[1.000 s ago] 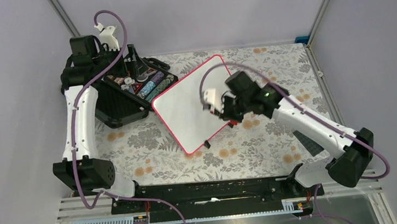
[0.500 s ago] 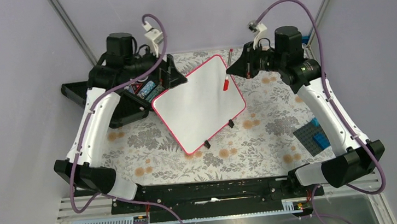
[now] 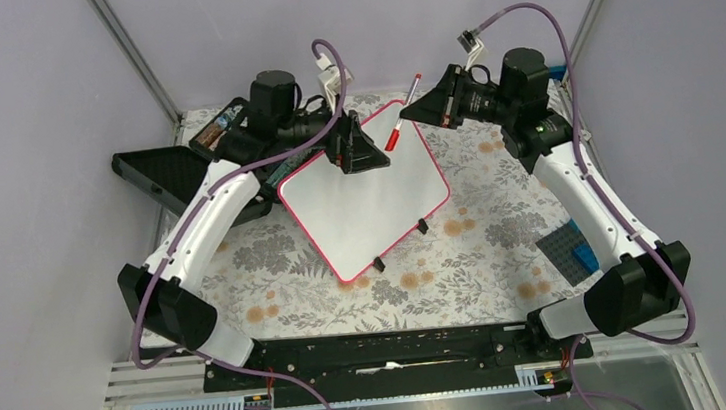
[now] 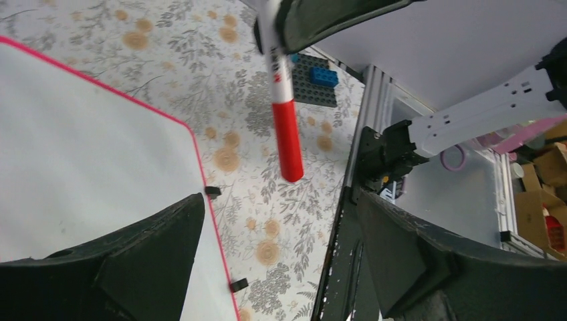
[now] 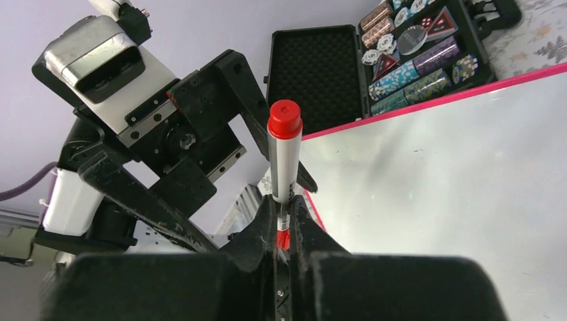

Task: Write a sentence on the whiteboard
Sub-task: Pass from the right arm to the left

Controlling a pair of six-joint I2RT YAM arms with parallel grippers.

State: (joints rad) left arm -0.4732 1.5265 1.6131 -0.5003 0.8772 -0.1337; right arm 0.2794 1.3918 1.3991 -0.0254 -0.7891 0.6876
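The whiteboard (image 3: 364, 200) lies tilted on the floral table; it also shows in the left wrist view (image 4: 87, 154) and the right wrist view (image 5: 455, 174). My right gripper (image 3: 410, 110) is shut on a grey marker with a red cap (image 3: 394, 139) and holds it in the air above the board's far edge, cap end toward the left arm. The shut jaws (image 5: 284, 207) clamp the marker (image 5: 284, 157) near its middle. My left gripper (image 3: 367, 162) is open and empty just left of the cap. The cap (image 4: 287, 144) hangs ahead of the open left gripper (image 4: 279, 197), touching neither finger.
An open black case (image 3: 160, 174) with poker chips (image 5: 408, 60) stands at the back left, partly behind the left arm. A dark plate with blue bricks (image 3: 569, 250) lies at the right edge and shows in the left wrist view (image 4: 317, 77).
My left gripper has swung right from the case to over the board's far edge, close to the marker cap. My right gripper lifted the marker off the board to the back.
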